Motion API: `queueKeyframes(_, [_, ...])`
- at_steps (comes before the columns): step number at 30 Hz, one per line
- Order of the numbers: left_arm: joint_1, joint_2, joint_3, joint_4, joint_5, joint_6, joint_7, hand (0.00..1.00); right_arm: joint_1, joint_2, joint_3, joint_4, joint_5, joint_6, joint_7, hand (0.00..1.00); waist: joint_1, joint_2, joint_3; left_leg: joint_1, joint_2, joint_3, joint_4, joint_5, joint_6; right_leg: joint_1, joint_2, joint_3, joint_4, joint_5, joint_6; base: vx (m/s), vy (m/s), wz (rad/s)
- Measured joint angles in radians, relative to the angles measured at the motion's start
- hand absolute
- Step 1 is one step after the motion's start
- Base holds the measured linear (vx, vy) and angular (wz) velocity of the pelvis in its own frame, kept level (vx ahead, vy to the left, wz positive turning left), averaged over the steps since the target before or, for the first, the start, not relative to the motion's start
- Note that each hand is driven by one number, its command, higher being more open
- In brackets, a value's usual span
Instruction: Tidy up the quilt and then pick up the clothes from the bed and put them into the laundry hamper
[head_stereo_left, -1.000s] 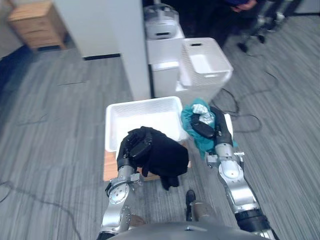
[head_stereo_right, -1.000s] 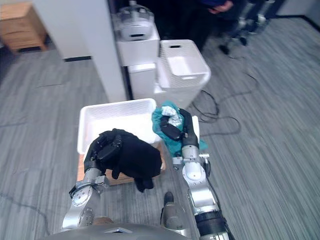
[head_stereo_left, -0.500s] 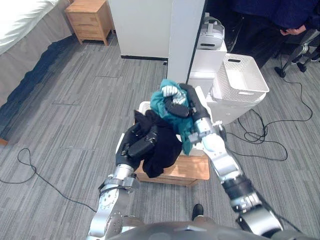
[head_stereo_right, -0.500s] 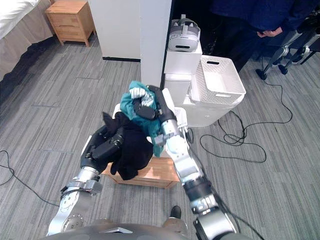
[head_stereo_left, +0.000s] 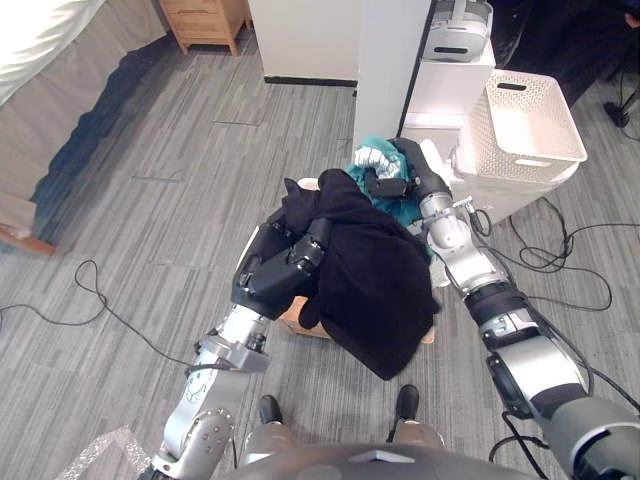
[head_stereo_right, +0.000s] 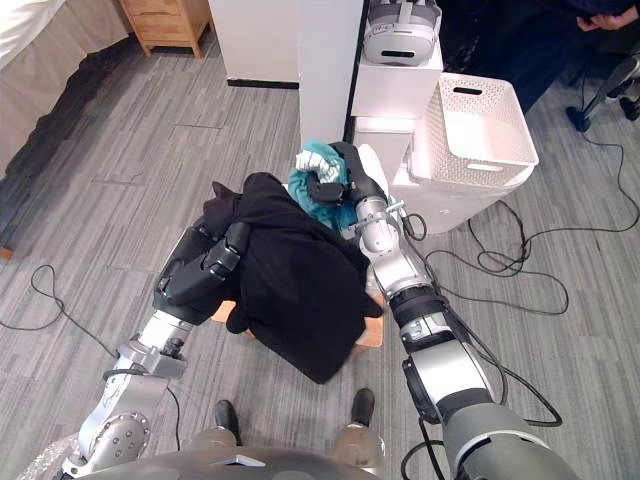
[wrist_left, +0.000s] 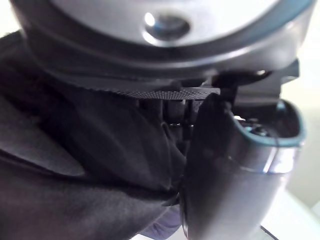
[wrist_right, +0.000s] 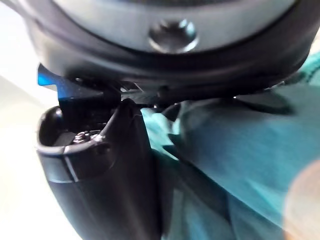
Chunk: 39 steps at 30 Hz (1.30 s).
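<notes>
My left hand is shut on a large black garment, which drapes over the white hamper and hangs down past its front. The left wrist view shows that black cloth pinched against the thumb. Behind it, my right hand is shut on a teal garment held above the hamper's far side; the teal cloth lies in that hand's grasp. Of the hamper, a bit of white rim shows. It stands on a low wooden stand.
A second white basket sits at the right beside a white cabinet with a headset on top. A bed runs along the left and a wooden nightstand stands at the back. Cables trail over the floor. A person sits at the far right.
The camera has shifted. The black garment has spread out and now hangs lower over the hamper's front. My right hand still holds the teal garment behind it.
</notes>
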Motion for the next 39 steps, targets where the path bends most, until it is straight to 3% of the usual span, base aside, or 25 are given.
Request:
queueKeyframes(5, [-0.047, -0.001, 0.042, -0.003, 0.133, -0.033, 0.092, 0.00, 0.039, -0.009, -0.018, 0.016, -0.001, 0.015, 0.000, 1.00, -0.009, 0.008, 0.005, 0.005, 0.001, 0.004, 0.000, 0.003, -0.002, 0.001, 0.002, 0.005, 0.000, 0.000, 0.000, 0.00, -0.001, -0.01])
queueKeyframes(11, [-0.126, -0.024, 0.124, 0.012, 0.383, -0.041, 0.214, 0.00, 0.231, -0.004, -0.059, -0.258, -0.026, 0.018, 0.001, 1.00, -0.037, 0.006, 0.005, 0.062, 0.001, 0.033, -0.002, 0.002, -0.003, 0.038, 0.006, 0.030, 0.000, 0.000, 0.000, -0.01, -0.002, -0.09])
queueKeyframes(15, [-0.207, -0.028, 0.147, 0.051, 0.497, -0.041, 0.268, 0.00, 0.267, 0.001, -0.123, -0.315, -0.039, 0.017, 0.000, 1.00, -0.058, 0.002, 0.007, 0.073, 0.002, 0.036, -0.005, 0.002, -0.004, 0.049, 0.007, 0.035, 0.000, 0.003, 0.001, -0.06, -0.007, -0.03])
queueKeyframes(19, [-0.268, -0.042, 0.175, 0.111, 0.677, -0.040, 0.322, 0.00, 0.346, 0.007, -0.238, -0.365, -0.044, 0.018, -0.007, 1.00, -0.063, -0.012, 0.008, 0.090, 0.005, 0.064, -0.005, 0.002, -0.006, 0.049, 0.012, 0.061, -0.003, 0.004, 0.002, -0.04, -0.007, -0.15])
queueKeyframes(22, [-0.219, -0.043, 0.254, 0.112, 0.803, -0.037, 0.326, 0.00, 0.452, 0.006, -0.370, -0.432, -0.077, 0.018, -0.013, 1.00, -0.080, -0.018, 0.005, 0.090, 0.012, 0.065, -0.005, 0.003, -0.009, 0.048, 0.020, 0.060, -0.005, 0.006, 0.002, 0.02, -0.009, -0.03])
queueKeyframes(25, [-0.185, -0.044, 0.294, 0.118, 0.901, -0.035, 0.398, 0.00, 0.548, 0.006, -0.485, -0.452, -0.077, 0.018, -0.051, 1.00, -0.087, -0.032, -0.003, 0.093, 0.022, 0.076, -0.002, 0.000, -0.014, 0.046, 0.034, 0.069, -0.019, 0.010, -0.002, 0.05, -0.018, -0.13])
queueKeyframes(29, [-0.187, -0.042, 0.299, 0.147, 1.139, -0.012, 0.432, 0.00, 0.675, 0.008, -0.520, -0.460, -0.077, 0.017, -0.054, 1.00, -0.107, -0.049, -0.014, 0.106, 0.025, 0.103, -0.002, -0.010, -0.027, 0.042, 0.040, 0.094, -0.021, 0.011, -0.002, 0.02, -0.009, -0.20])
queueKeyframes(33, [-0.260, -0.034, 0.289, 0.306, 1.324, 0.032, 0.454, 0.00, 0.844, 0.055, -0.582, -0.462, -0.072, 0.012, -0.049, 1.00, -0.149, -0.056, -0.030, 0.106, 0.027, 0.134, -0.002, -0.017, -0.032, 0.021, 0.046, 0.120, -0.023, 0.012, -0.001, 0.01, -0.009, -0.18])
queueKeyframes(39, [-0.361, 0.007, 0.324, 0.467, 1.401, 0.128, 0.499, 0.00, 0.962, 0.074, -0.649, -0.459, -0.054, 0.011, -0.047, 1.00, -0.203, -0.050, -0.043, 0.103, 0.038, 0.191, -0.002, -0.023, -0.039, -0.027, 0.068, 0.173, -0.023, 0.018, -0.006, 0.01, -0.022, -0.30])
